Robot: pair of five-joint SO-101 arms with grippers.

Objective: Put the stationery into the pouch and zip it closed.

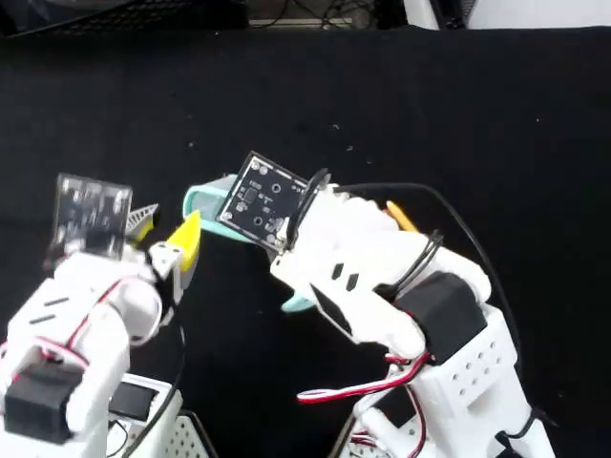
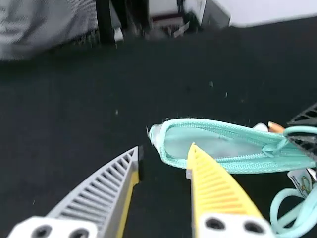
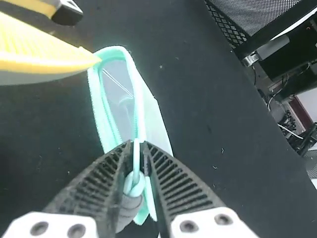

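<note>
while its zip (image 2: 237,162) gapes open, the slim pouch (image 2: 223,141) is mint green.

the soft mint green cloth pouch (image 2: 218,144) looks woven and matt, with smooth plastic zip teeth. the thin mint green cord (image 3: 133,181) is smooth and a little shiny. the flat black table cover (image 1: 430,105) is matt, like felt. the left gripper (image 2: 163,148) is hard ribbed plastic, yellow and grey. the right gripper (image 3: 137,144) is ribbed matt black plastic. the white plastic arm shells (image 1: 363,258) look smooth.
</note>
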